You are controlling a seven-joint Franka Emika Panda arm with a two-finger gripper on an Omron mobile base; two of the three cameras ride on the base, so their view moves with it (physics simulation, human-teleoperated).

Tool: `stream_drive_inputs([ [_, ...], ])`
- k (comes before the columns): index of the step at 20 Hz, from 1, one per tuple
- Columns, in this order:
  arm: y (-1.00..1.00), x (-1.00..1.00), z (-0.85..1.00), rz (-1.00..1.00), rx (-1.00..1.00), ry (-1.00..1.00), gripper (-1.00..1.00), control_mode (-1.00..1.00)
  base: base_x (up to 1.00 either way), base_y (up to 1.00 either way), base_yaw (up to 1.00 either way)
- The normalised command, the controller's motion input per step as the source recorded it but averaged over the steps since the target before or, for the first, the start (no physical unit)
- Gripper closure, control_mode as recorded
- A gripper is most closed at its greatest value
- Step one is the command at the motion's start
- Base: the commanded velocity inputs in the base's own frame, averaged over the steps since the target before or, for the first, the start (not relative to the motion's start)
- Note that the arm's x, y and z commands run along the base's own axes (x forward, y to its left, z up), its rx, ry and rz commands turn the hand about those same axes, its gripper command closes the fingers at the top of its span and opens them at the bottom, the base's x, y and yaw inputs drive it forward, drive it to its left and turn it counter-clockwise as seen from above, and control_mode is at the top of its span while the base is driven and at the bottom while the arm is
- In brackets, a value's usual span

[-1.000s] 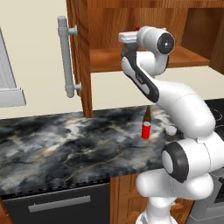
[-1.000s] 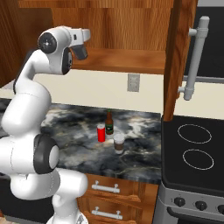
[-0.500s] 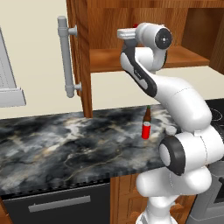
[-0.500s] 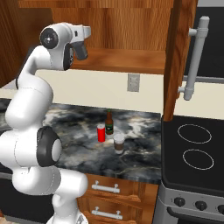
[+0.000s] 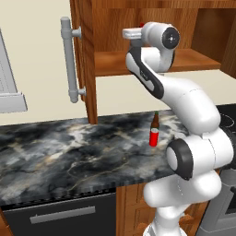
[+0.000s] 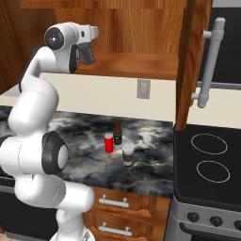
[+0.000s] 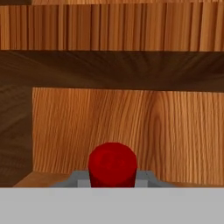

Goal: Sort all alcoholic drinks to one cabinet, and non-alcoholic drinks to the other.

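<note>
Placing the red-capped bottle (image 7: pixel 112 164), gripped in the claw (image 7: pixel 112 183), inside the cabinet (image 5: pixel 152 62); next, lower onto its shelf and release

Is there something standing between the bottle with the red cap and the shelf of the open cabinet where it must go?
Nothing visible does. The hand is shut on the red-capped bottle in front of the cabinet, higher than its shelf, whose wood ahead is bare to the back wall.
</note>
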Motion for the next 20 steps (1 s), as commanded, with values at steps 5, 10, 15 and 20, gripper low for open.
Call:
stream_drive_inputs([
  [5,0.03,0.17,-0.2,0.0,0.0,-0.01,1.0,-1.0,0.0,0.0,0.0],
  [10,0.0,0.14,-0.12,0.0,0.01,0.0,1.0,-1.0,0.0,0.0,0.0],
  [15,0.01,0.1,-0.11,0.0,0.0,0.0,-1.0,-1.0,0.0,0.0,0.0],
  [20,0.0,0.13,-0.11,0.0,0.01,0.0,-1.0,-1.0,0.0,0.0,0.0],
])
